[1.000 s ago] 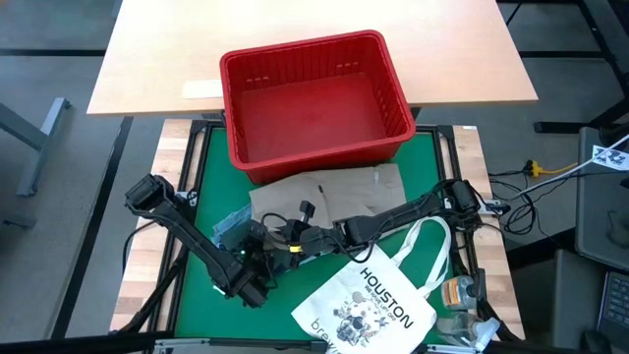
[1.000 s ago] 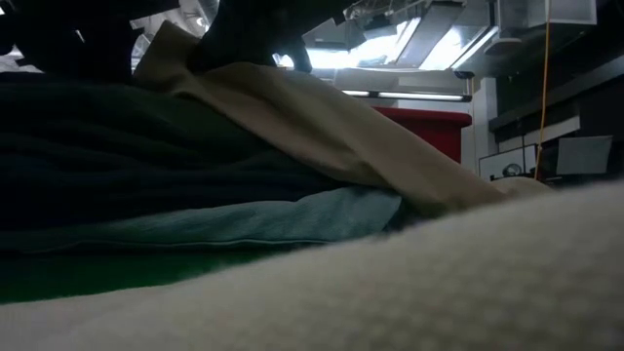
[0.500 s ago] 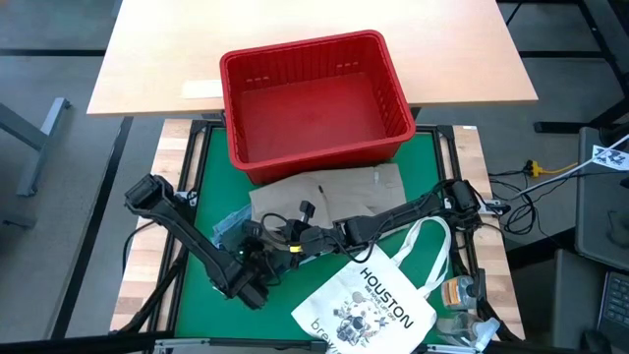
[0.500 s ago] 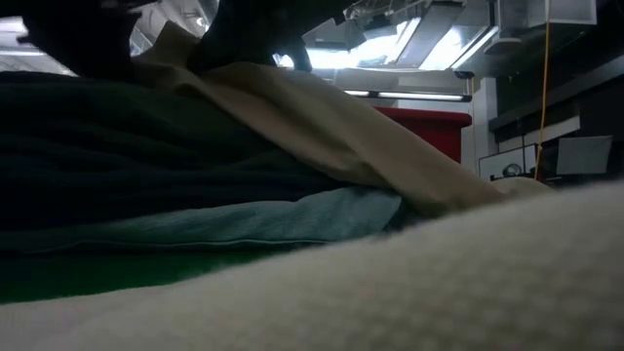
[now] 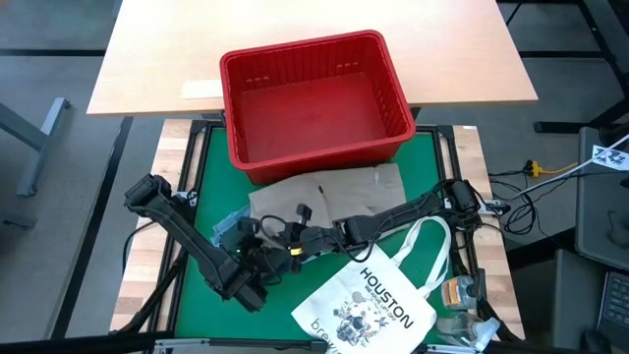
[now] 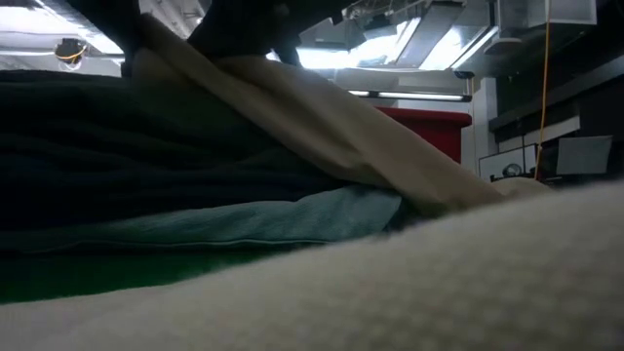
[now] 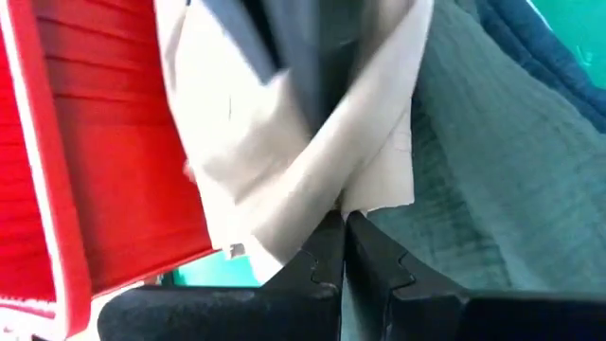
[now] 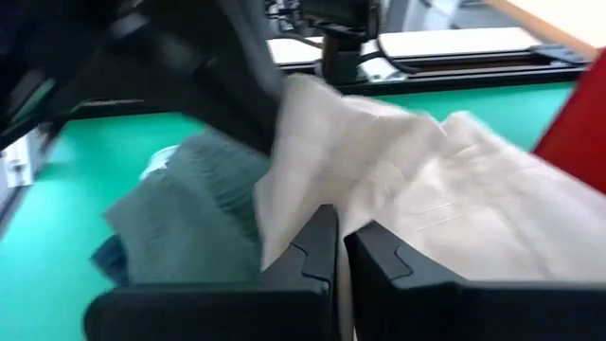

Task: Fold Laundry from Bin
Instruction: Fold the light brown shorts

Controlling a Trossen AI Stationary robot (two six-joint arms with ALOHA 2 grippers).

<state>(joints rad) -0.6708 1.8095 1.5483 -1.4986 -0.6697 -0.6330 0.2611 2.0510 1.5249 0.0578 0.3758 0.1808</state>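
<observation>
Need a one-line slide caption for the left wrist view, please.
Left gripper pinching the edge of a tan garment, beside the red bin and a green garment.

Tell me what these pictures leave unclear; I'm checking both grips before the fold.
- High view: both grippers, left and right, merge into dark arms; fingertips unreadable.
- Low view: white tote bag fills the foreground; the bin barely shows.
- Wrist views: khaki garment blurred; layers gripped unclear.
</observation>
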